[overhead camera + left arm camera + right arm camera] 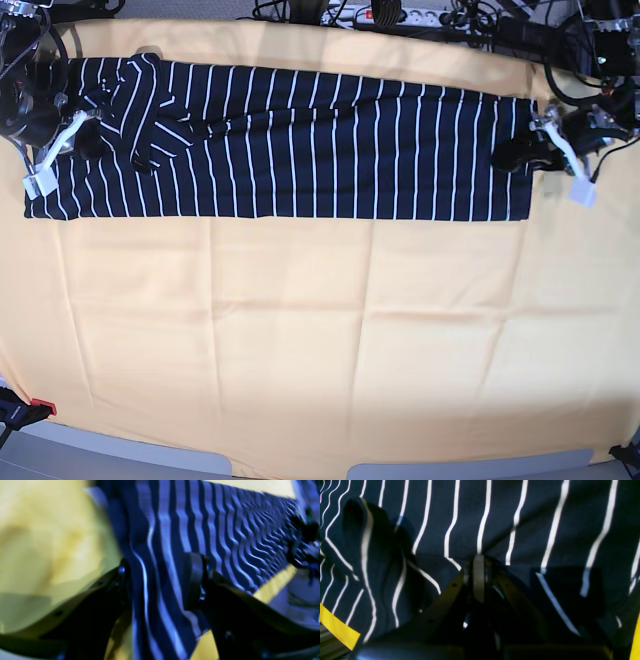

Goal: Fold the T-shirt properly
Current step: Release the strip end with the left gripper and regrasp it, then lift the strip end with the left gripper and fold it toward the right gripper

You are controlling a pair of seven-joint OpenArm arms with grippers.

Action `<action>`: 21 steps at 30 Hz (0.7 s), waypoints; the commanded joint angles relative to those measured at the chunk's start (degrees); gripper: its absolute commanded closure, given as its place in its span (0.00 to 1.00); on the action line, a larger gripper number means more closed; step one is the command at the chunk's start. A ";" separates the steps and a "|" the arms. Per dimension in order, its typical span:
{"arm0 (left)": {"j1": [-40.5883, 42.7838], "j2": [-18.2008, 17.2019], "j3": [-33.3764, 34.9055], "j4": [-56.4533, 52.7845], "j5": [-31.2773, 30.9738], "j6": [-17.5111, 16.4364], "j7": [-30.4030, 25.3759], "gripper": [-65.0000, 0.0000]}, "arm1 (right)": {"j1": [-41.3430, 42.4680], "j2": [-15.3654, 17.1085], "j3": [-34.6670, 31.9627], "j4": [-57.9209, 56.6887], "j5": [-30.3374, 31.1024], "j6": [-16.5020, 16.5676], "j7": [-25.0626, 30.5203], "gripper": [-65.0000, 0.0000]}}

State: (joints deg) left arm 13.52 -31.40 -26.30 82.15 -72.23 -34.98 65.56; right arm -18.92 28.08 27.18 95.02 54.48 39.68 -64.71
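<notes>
The navy pinstriped T-shirt (300,140) lies folded into a long band across the far part of the table. My left gripper (512,153) is at the shirt's right end. In the left wrist view its fingers (192,580) stand apart, with a ridge of the T-shirt (225,530) between them. My right gripper (90,140) is at the shirt's left end, beside a bunched sleeve (140,115). In the right wrist view the right gripper (478,562) is closed, pinching the T-shirt (495,517).
A yellow-orange cloth (320,330) covers the whole table. A power strip and cables (380,14) lie along the far edge. A red-tipped clamp (38,406) sits at the front left corner.
</notes>
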 commanded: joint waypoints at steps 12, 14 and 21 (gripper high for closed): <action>-1.97 1.18 1.70 0.61 3.28 -0.13 -0.02 1.00 | 0.50 1.90 0.59 0.76 4.44 0.32 -1.33 0.98; -2.84 0.85 -0.42 0.61 3.54 -0.13 -0.22 1.00 | 0.50 2.27 0.59 0.76 5.77 0.32 -1.33 0.95; -3.26 -3.26 -6.54 0.61 4.74 0.94 -2.49 1.00 | 1.07 2.62 0.63 0.92 10.12 0.32 -2.49 0.89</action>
State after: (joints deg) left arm 10.79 -33.45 -32.23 82.06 -66.59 -33.85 64.31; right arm -18.46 29.26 27.18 95.02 63.66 39.59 -68.14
